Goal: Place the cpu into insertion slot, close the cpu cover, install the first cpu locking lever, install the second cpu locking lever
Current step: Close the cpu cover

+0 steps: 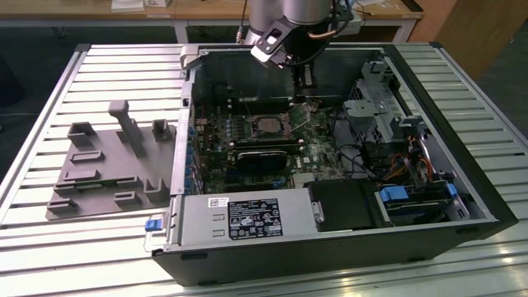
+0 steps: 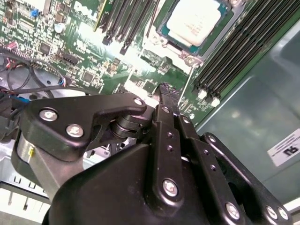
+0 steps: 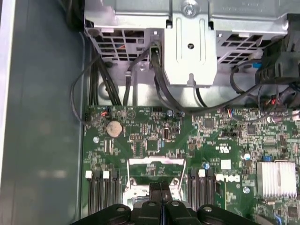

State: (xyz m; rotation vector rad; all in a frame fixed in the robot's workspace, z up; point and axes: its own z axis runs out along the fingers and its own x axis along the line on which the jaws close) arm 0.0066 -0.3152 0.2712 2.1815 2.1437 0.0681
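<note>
The cpu (image 2: 194, 21), with its silver top up, lies in the insertion slot (image 2: 165, 32) on the green board; in the exterior view the cpu (image 1: 268, 125) shows as a grey square. The cpu cover (image 3: 157, 162) stands raised off the slot, a thin metal frame (image 1: 302, 114) on the side toward the exterior view's right. My gripper (image 3: 161, 188) is shut, its fingertips pressed together just beside the raised cover, with nothing visible between them. In the second wrist view, a thin wire locking lever (image 2: 187, 89) sticks up beside my gripper (image 2: 166, 90).
Long black memory slots (image 2: 243, 47) flank the socket on both sides. A metal drive cage (image 3: 190, 42) and black cables (image 3: 140, 70) lie beyond the board. The case wall (image 3: 42, 117) runs close alongside. A grey fixture plate (image 1: 111, 167) lies on the slatted table.
</note>
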